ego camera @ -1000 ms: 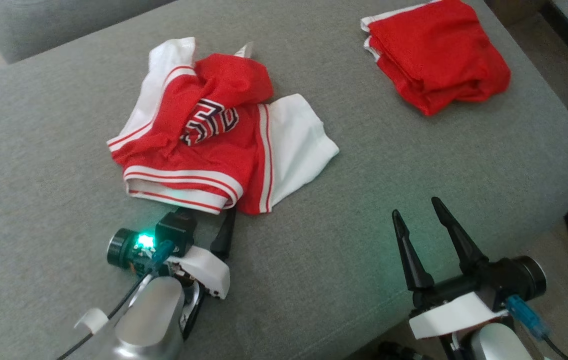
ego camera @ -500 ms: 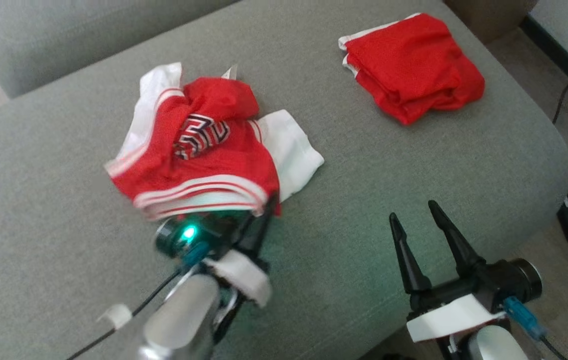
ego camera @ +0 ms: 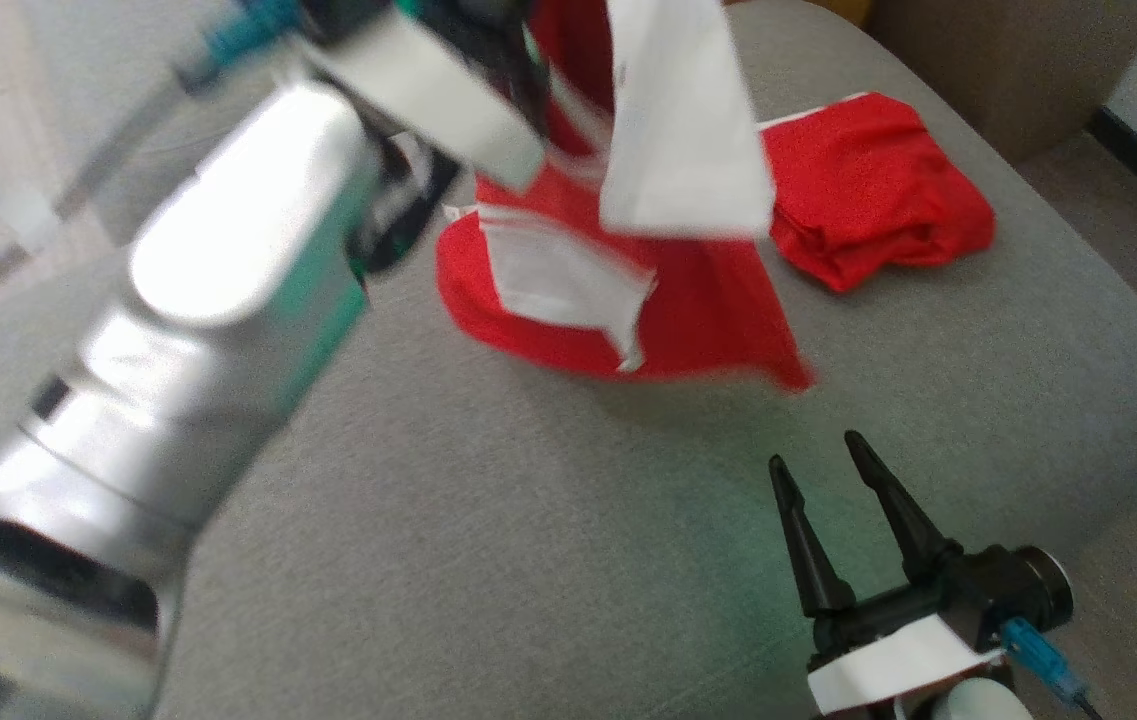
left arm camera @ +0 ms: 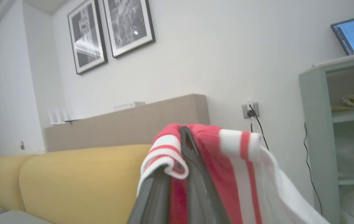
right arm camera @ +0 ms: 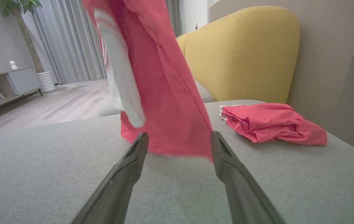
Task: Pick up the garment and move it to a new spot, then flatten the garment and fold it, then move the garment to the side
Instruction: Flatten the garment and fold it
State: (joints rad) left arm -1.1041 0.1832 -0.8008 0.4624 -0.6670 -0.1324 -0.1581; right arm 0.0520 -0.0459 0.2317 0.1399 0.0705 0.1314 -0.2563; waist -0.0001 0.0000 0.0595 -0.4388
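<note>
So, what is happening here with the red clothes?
The left gripper holds the red and white garment up over the grey cushion, jaws shut on its striped hem. The right gripper sits low near the front edge, jaws open and empty. A second red garment lies folded at the cushion's far right.

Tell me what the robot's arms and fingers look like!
The left arm is shiny silver. The right gripper has two long, pointy black fingers, a white cover, a round black camera and a blue plug.
</note>
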